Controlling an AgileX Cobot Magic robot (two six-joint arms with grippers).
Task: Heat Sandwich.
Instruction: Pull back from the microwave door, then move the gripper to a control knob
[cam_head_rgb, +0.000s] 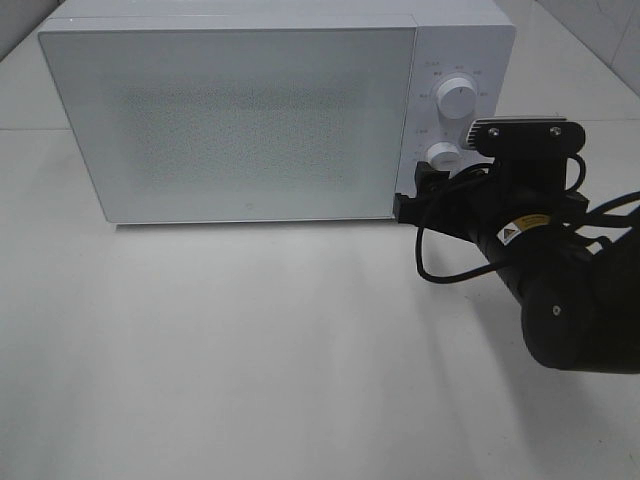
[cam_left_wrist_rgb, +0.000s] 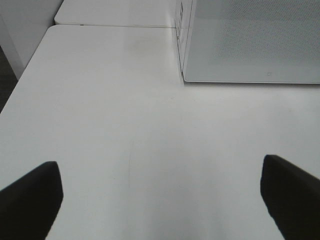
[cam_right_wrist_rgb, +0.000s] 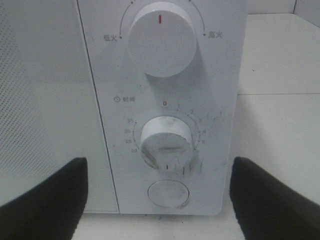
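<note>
The white microwave (cam_head_rgb: 240, 120) stands at the back of the table with its door shut. The sandwich and its pink dish are out of view. My right gripper (cam_head_rgb: 425, 190) is open just in front of the control panel. In the right wrist view the right gripper (cam_right_wrist_rgb: 160, 200) has its fingers spread either side of the timer knob (cam_right_wrist_rgb: 166, 142) and the round door button (cam_right_wrist_rgb: 167, 194), not touching them. The power knob (cam_right_wrist_rgb: 162, 39) sits above. My left gripper (cam_left_wrist_rgb: 160, 200) is open and empty over bare table, left of the microwave (cam_left_wrist_rgb: 250, 40).
The white table (cam_head_rgb: 250, 350) runs in front of the microwave. Its left edge (cam_left_wrist_rgb: 20, 85) shows in the left wrist view, with a second white surface (cam_left_wrist_rgb: 115, 12) behind. The right arm's black cable (cam_head_rgb: 435, 270) loops beside the microwave's front right corner.
</note>
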